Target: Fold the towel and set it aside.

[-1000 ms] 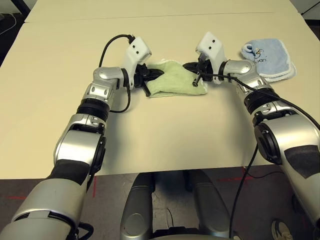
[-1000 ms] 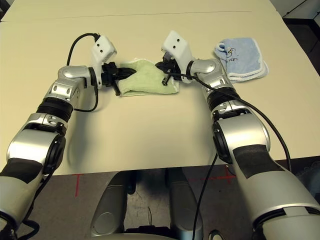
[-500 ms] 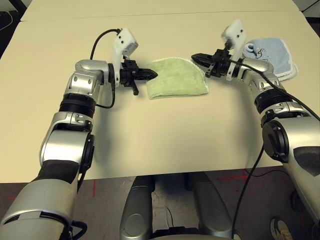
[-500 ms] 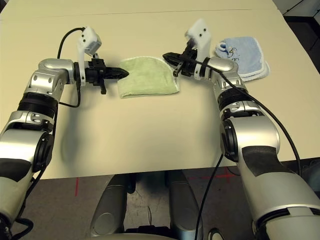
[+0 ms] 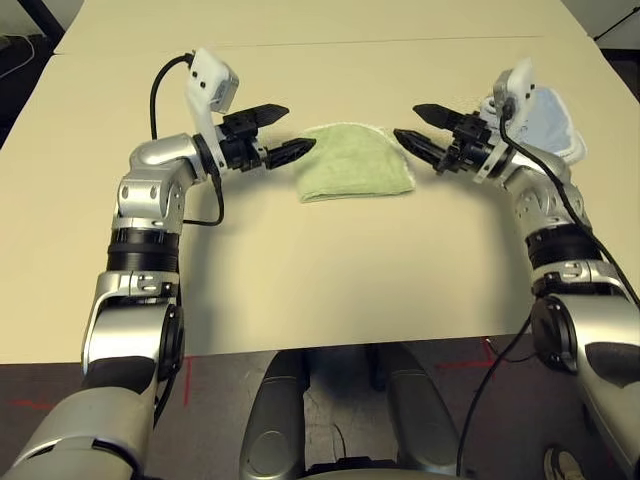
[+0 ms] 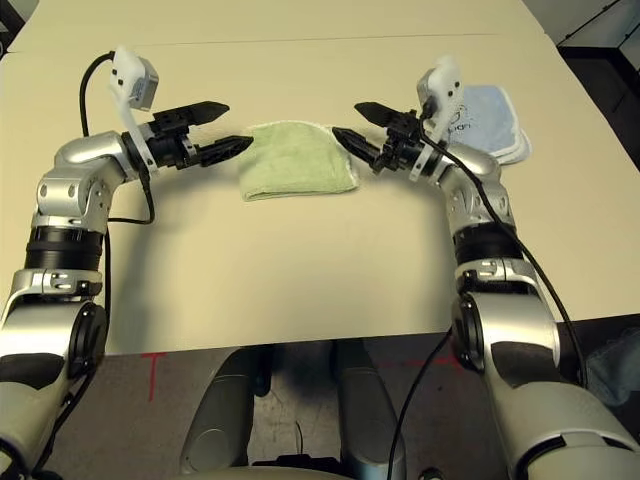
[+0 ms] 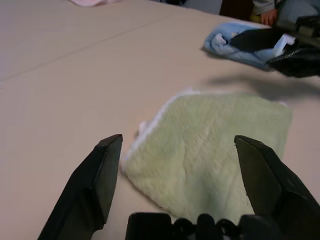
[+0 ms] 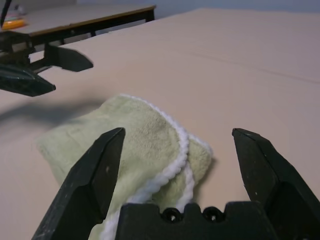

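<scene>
The towel (image 5: 352,163), light green with white edging, lies folded flat on the cream table (image 5: 330,270), between my two grippers. My left gripper (image 5: 283,130) hovers just off the towel's left edge, open and holding nothing. My right gripper (image 5: 418,128) hovers just off the towel's right edge, also open and empty. In the left wrist view the towel (image 7: 210,150) lies beyond the spread fingers (image 7: 92,182). The right wrist view shows its folded white-edged corner (image 8: 165,155) between the wide fingers (image 8: 97,172).
A folded pale blue towel (image 6: 485,115) lies at the back right, just behind my right wrist. A pink cloth (image 7: 92,2) lies far off on the table. A seam (image 5: 330,42) runs across the table's far part. A second table (image 8: 75,22) stands beyond.
Both grippers have let go of the towel, opened wide and drawn back to either side. The towel now lies flat and folded. The camera view has shifted a little.
</scene>
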